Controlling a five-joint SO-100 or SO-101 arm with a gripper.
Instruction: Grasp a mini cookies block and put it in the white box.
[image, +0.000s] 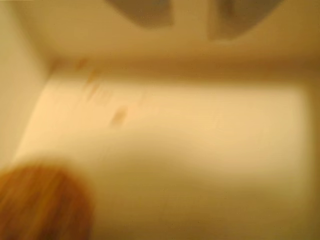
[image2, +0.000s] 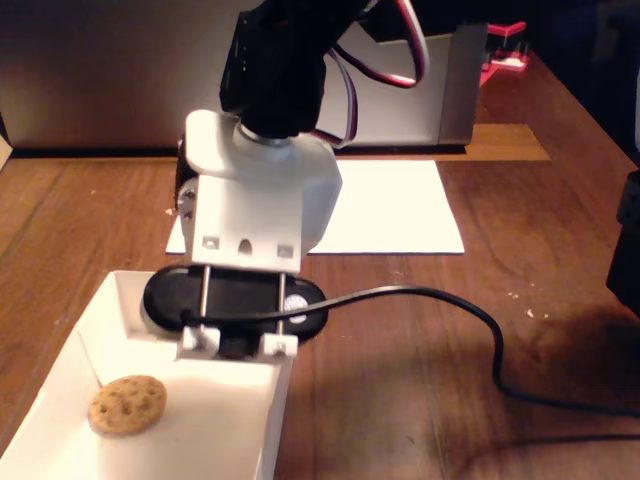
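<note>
Brown wooden tabletop (image2: 420, 400) is spreading across the fixed view, with a flat white paper sheet (image2: 390, 205) lying behind the arm and a grey panel (image2: 100, 75) standing along the back edge. A black cable (image2: 480, 325) is running from the wrist camera housing (image2: 235, 300) across the bare wood to the right, well clear of the tray. The white box (image2: 275, 420) is sitting at the lower left, and the mini cookies block (image2: 127, 404) is lying flat on its floor near the left wall, touching nothing else. The arm's white wrist body (image2: 260, 195) is hanging over the box's far end, blocking sight of the gripper, so I cannot tell whether the fingers are parted or closed. The wrist view is badly blurred: the box floor (image: 200, 150) is filling it, with a few faint crumbs (image: 117, 117) and a tan-brown smear (image: 42, 205) at the lower left.
</note>
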